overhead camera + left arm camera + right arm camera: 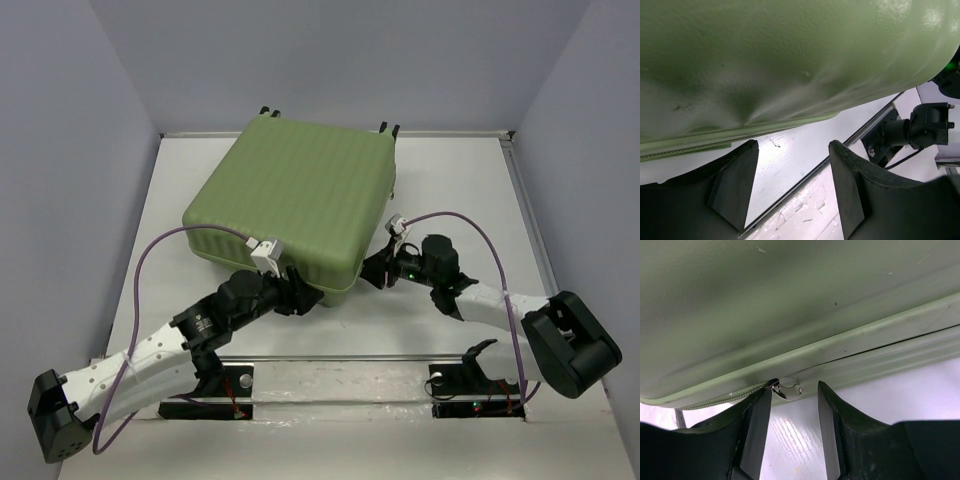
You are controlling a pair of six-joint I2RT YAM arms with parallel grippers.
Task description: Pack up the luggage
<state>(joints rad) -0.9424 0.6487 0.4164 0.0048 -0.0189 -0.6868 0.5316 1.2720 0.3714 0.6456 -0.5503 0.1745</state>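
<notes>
The luggage (290,195) is a pale sage-green ribbed hard-shell suitcase lying closed on the white table, wheels at the far side. My left gripper (305,298) is open and empty at its near edge; the left wrist view shows the shell (790,60) just above the spread fingers (737,185). My right gripper (372,270) is open at the near right corner. In the right wrist view a small silver zipper pull (788,389) hangs at the seam of the suitcase (790,300), between the fingertips (760,415), close to the left one.
The table (450,200) has raised edges at the left, back and right. A pale taped strip (340,375) runs along the near edge by the arm bases. Purple cables loop over both arms. Grey walls enclose the table.
</notes>
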